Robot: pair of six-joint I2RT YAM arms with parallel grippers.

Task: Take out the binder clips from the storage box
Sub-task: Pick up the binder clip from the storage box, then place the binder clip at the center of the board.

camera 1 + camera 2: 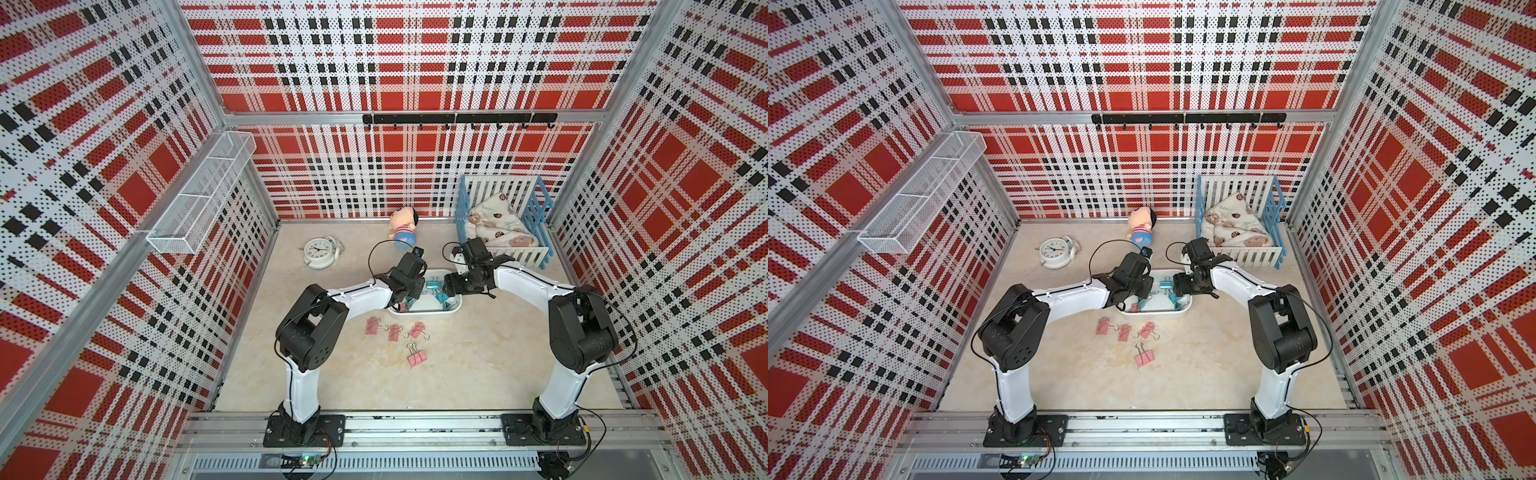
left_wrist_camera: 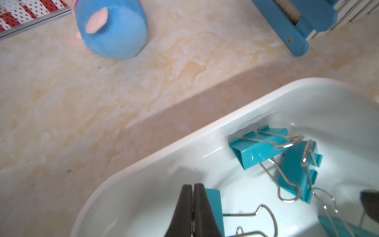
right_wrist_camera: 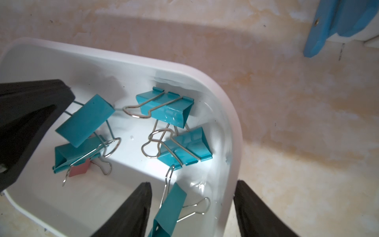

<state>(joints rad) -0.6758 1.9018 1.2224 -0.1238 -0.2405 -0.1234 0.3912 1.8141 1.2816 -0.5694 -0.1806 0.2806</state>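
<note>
The white storage box sits mid-table and holds several teal binder clips and a pink one. Several pink binder clips lie on the table in front of it. My left gripper reaches into the box's left end and is shut on the wire handle of a tilted teal clip. My right gripper is open over the box's right end. One finger is inside the wall and the other outside, with a teal clip lying between them.
A white alarm clock lies at the back left and a plush doll at the back middle. A blue-and-white toy crib stands just behind the right arm. A wire-mesh basket hangs on the left wall.
</note>
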